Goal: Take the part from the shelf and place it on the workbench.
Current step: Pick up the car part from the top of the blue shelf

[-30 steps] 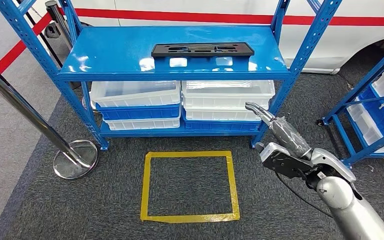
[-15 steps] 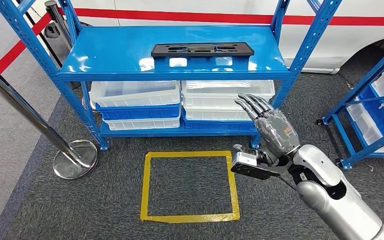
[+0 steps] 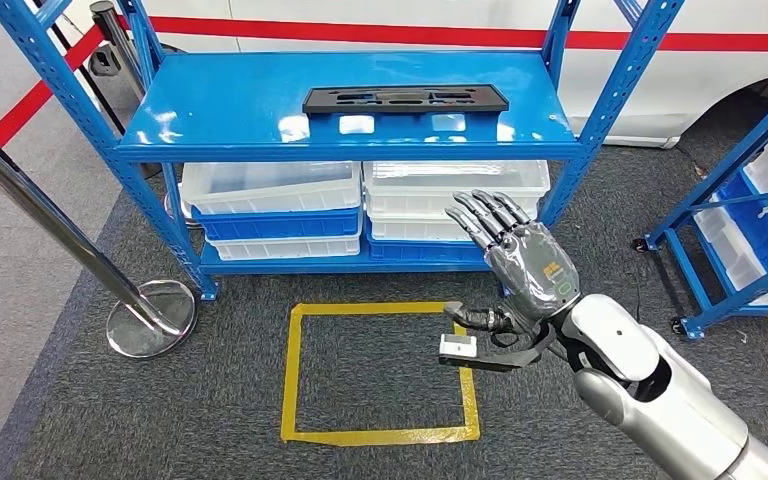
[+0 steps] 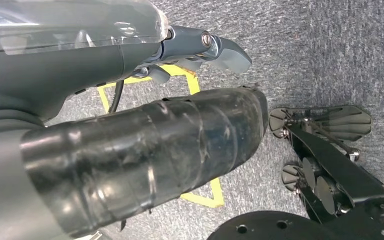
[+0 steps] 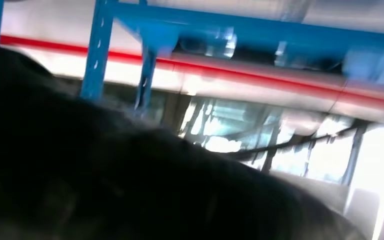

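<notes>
Fingers (image 3: pixel 488 215): on the right hand they are stretched out and slightly apart, pointing toward the shelf, with nothing between them; the thumb juts out sideways below the palm.
Right hand (image 3: pixel 520 265): raised in front of the lower shelf, back of the hand facing the head camera, holding nothing; the silver forearm runs in from the lower right.
Left hand (image 4: pixel 130 120): seen close in the left wrist view over grey carpet; the thick black thumb and lighter grey fingers show, but whether the fingers are spread or closed I cannot tell.
Yellow tape square (image 3: pixel 380 372): marked on the grey carpet just in front of the shelf, beside the right hand.
Stanchion (image 3: pixel 80 250): chrome post with round base, left of the tape square.
Bins (image 3: pixel 360 210): white and blue trays stacked on the lower level of the shelf.
Blue shelf (image 3: pixel 240 120): metal rack straight ahead.
Black part (image 3: pixel 405 98): long flat moulded piece lying on the top deck of the blue shelf near its middle, well apart from the right hand.
White vehicle (image 3: pixel 460 20): behind the shelf, with a red stripe.
</notes>
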Robot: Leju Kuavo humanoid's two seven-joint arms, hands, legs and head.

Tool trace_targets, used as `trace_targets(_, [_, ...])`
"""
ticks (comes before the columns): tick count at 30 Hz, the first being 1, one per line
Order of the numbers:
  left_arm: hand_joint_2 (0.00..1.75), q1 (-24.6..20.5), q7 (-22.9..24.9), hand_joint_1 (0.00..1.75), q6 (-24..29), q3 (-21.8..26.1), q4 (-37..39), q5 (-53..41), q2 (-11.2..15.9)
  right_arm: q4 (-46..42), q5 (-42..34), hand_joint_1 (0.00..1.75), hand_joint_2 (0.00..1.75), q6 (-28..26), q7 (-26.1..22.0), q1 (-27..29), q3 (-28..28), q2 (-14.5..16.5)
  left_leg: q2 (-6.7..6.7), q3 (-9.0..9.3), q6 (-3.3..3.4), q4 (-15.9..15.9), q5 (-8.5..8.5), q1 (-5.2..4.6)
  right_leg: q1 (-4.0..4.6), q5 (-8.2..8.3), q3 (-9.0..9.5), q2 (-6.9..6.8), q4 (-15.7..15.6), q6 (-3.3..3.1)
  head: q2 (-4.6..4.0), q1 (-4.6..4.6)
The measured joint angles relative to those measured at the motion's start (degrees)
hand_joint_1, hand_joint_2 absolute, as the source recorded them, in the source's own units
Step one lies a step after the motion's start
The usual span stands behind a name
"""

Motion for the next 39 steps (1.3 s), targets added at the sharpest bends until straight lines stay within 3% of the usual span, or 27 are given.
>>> trace_targets(21, [0.0, -0.1, -0.6, 0.0, 0.0, -3.0, 0.0, 2.4, -0.3, 1.5, -1.4, 0.0, 0.0, 3.0, 0.4, -3.9, 3.5, 5.2, -0.07, -0.41, 0.1, 0.7, -0.07, -0.16, -0.2, 0.19, -0.15, -0.04, 0.0, 0.2, 0.0, -0.01])
trace_targets(24, [0.0, 0.0, -0.8, 0.0, -0.1, -3.2, 0.1, 2.5, -0.3, 1.4, -1.6, 0.0, 0.0, 3.4, 0.4, -4.2, 3.5, 5.6, -0.15, -0.62, 0.35, 0.8, -0.07, -0.16, -0.19, 0.37, -0.15, -0.05, -0.2, 0.5, 0.0, -0.02])
trace_targets(26, [0.0, 0.0, -0.8, 0.0, -0.1, -3.4, 0.1, 2.8, -0.3, 1.4, -1.8, 0.0, 0.0, 3.7, 0.4, -4.6, 3.5, 5.9, -0.04, -0.4, 1.01, 0.1, 0.42, 0.16, -0.06, 0.16, -0.23, -0.09, -0.1, 0.81, 0.0, 0.01])
trace_targets(28, [0.0, 0.0, -0.8, 0.0, 0.1, -3.7, 0.1, 3.3, -0.4, 1.4, -2.1, 0.0, 0.0, 4.1, 0.4, -5.1, 3.5, 6.1, 0.18, -0.15, 1.75, -0.8, 1.04, 0.47, 0.04, -2.18, -1.82, -0.17, 3.4, 0.87, 0.0, 0.05])
trace_targets(30, [0.0, -0.1, -0.7, 0.0, 0.3, -4.0, 0.1, 3.5, -0.6, 1.4, -2.3, 0.0, 0.0, 4.6, 0.5, -5.4, 3.5, 6.4, 0.28, -0.28, 1.99, -0.8, 1.2, 0.38, 0.01, -5.81, -5.31, -0.23, 10.8, 0.82, 0.0, 0.08])
trace_targets(31, [0.0, -0.1, -0.6, 0.0, 0.4, -4.2, 0.1, 3.6, -0.6, 1.4, -2.3, 0.0, 0.0, 4.8, 0.5, -5.5, 3.6, 6.5, 0.28, -0.37, 1.99, -0.7, 1.17, 0.33, 0.01, -6.85, -6.91, -0.24, 14.0, 0.84, 0.0, 0.07])
trace_targets(32, [0.0, -0.1, -0.5, 0.0, 0.4, -4.3, 0.1, 3.6, -0.7, 1.4, -2.3, 0.0, 0.0, 4.9, 0.5, -5.5, 3.6, 6.6, 0.25, -0.41, 1.96, -0.6, 1.11, 0.3, 0.01, -6.79, -7.69, -0.25, 15.5, 0.82, 0.0, 0.07])
trace_targets(33, [0.0, -0.1, -0.5, 0.0, 0.5, -4.4, 0.1, 3.6, -0.7, 1.4, -2.4, 0.0, 0.0, 4.9, 0.5, -5.5, 3.6, 6.8, 0.2, -0.4, 1.9, -0.4, 1.01, 0.28, 0.01, -5.62, -7.42, -0.26, 14.8, 0.74, 0.0, 0.07])
trace_targets(36, [0.0, -0.1, -0.4, 0.0, 0.5, -4.5, 0.1, 3.8, -0.9, 1.4, -2.4, 0.0, 0.0, 4.9, 0.5, -6.0, 3.6, 7.0, -0.02, -0.37, 1.33, 0.2, 0.45, 0.21, 0.21, -0.29, -2.45, -0.28, 4.1, 0.08, 0.0, 0.05])
trace_targets(37, [0.0, -0.1, -0.4, 0.0, 0.5, -4.6, 0.1, 3.9, -1.0, 1.4, -2.4, 0.0, 0.0, 4.9, 0.5, -6.2, 3.6, 7.1, -0.09, -0.54, 1.01, 0.4, 0.31, 0.18, 0.39, 0.38, -1.45, -0.25, 1.8, -0.17, 0.0, 0.05])
trace_targets(39, [0.0, -0.1, -0.6, 0.0, 0.4, -4.6, 0.2, 4.1, -1.1, 1.4, -2.4, 0.0, 0.0, 4.9, 0.5, -6.4, 3.7, 7.2, -0.15, -0.84, 0.3, 0.5, 0.22, 0.16, 0.84, 0.32, -1.23, -0.18, 0.7, -0.6, 0.0, 0.03])
